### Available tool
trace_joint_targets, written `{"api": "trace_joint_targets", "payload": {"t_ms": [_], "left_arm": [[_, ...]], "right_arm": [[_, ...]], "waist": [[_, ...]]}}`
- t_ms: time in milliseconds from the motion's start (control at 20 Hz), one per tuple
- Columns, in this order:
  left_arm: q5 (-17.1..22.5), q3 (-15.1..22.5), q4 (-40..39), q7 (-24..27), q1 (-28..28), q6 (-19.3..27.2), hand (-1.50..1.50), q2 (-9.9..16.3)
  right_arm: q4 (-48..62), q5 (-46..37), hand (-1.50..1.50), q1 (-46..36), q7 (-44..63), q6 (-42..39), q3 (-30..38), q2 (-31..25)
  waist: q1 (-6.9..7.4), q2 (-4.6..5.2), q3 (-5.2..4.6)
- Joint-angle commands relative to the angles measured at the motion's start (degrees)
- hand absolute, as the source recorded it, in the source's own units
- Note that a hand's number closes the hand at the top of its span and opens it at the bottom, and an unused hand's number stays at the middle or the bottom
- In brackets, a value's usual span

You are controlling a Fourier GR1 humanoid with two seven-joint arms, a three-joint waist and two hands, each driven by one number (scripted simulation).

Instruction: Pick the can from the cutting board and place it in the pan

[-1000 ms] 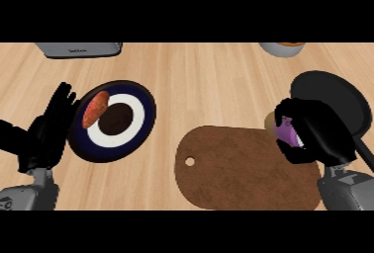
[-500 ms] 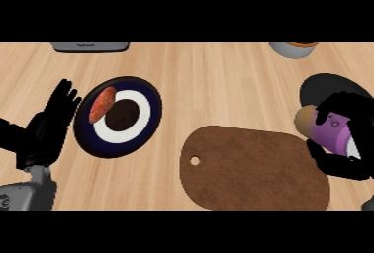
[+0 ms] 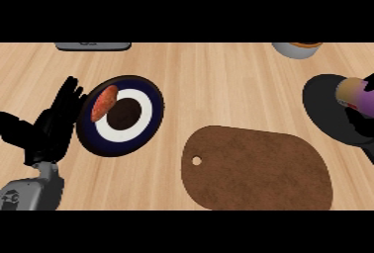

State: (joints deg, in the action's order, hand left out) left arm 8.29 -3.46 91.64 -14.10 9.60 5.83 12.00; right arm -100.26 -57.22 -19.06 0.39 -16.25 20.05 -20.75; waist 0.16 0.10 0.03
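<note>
Purple with a tan end, the can (image 3: 355, 95) lies on its side at the view's right edge, over the black pan (image 3: 330, 111). Black fingers (image 3: 361, 129) of the right hand (image 3: 363, 123) show just below the can; whether they curl round it I cannot tell, as the hand is mostly cut off by the edge. Left of and below the pan lies the brown cutting board (image 3: 256, 168) on the wooden table (image 3: 219, 79). Further left sits a dark blue and white plate (image 3: 121, 114) with food. Beside it the left hand (image 3: 45, 129) rests, fingers straight and relaxed, holding nothing.
</note>
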Motion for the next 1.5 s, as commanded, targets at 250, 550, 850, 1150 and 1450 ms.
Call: {"api": "trace_joint_targets", "payload": {"t_ms": [250,550,850,1150,1450], "left_arm": [[0.3,-0.6,-1.1,-1.6,2.5,-0.6,0.0,-0.3],[-0.7,0.2,0.4,-0.5,0.3,-1.1,0.0,-0.5],[-2.0,1.6,1.3,0.3,-0.1,0.1,0.0,-2.4],[-2.9,2.7,0.6,-1.5,3.1,0.9,0.0,-3.1],[-0.3,0.6,-0.7,1.3,0.5,-2.8,0.0,-1.6]], "right_arm": [[31.9,5.9,1.5,-9.2,-15.0,10.1,9.6,-10.2],[54.2,5.6,1.5,-12.7,-30.1,21.1,10.2,-12.9],[72.0,2.2,1.5,-21.6,-34.0,27.4,8.4,-13.8],[81.7,1.8,-1.5,-20.0,-26.6,29.7,11.3,-14.0],[88.4,2.4,-1.5,-22.3,-30.9,25.9,11.7,-16.4]], "waist": [[0.56,0.24,0.02],[1.28,0.39,0.09],[2.41,0.69,0.15],[2.87,1.08,0.3],[3.35,1.22,0.3]]}}
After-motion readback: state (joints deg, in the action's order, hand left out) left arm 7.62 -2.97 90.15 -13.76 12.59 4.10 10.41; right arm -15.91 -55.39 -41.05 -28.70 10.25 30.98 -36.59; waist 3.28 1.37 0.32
